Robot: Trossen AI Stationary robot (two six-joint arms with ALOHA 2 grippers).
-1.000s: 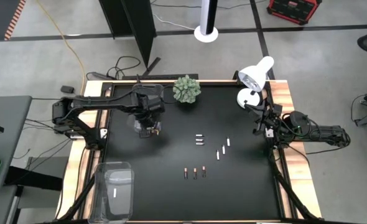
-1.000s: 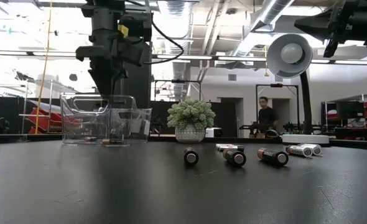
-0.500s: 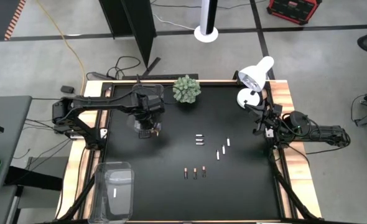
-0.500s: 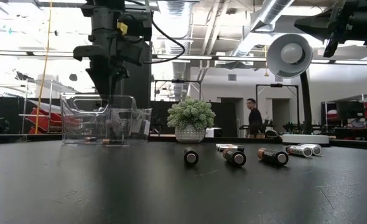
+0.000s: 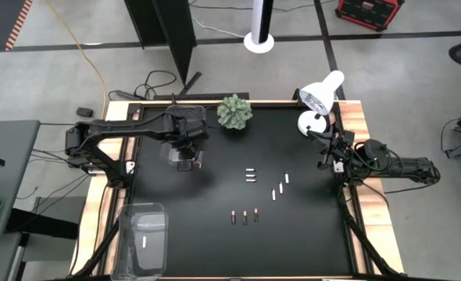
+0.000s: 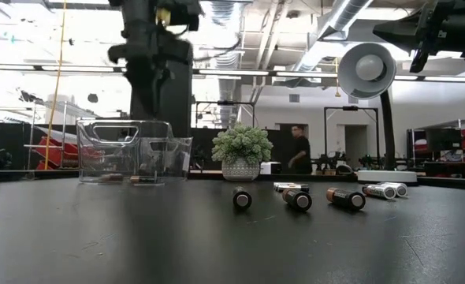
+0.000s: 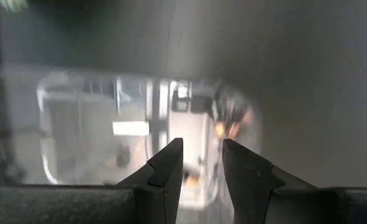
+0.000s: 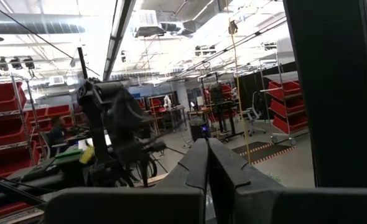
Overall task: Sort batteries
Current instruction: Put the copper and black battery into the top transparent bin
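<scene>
Starting at the left, a clear bin (image 5: 143,240) sits at the near left corner of the black tabletop (image 5: 215,242) with a white label on it. Farther back, the left gripper (image 5: 185,150) hangs over a second clear bin (image 6: 134,152) near the left rear of the tabletop; its two fingers (image 7: 166,169) stand slightly apart with nothing between them, and copper-tipped shapes show blurred through the bin wall below. A small potted plant (image 5: 234,112) stands at the rear edge, just right of that bin. Loose batteries lie in the middle: three dark ones with copper ends (image 5: 244,217) in a row nearest the front, three pale ones (image 5: 251,175) side by side behind them, and three more pale ones (image 5: 280,186) strung diagonally to their right. A white desk lamp (image 5: 318,100) stands at the right rear corner. The right gripper (image 8: 207,163) waits raised at the tabletop's right edge, well apart from the batteries, fingers pressed together and empty. A person (image 6: 298,150) stands in the room behind.
</scene>
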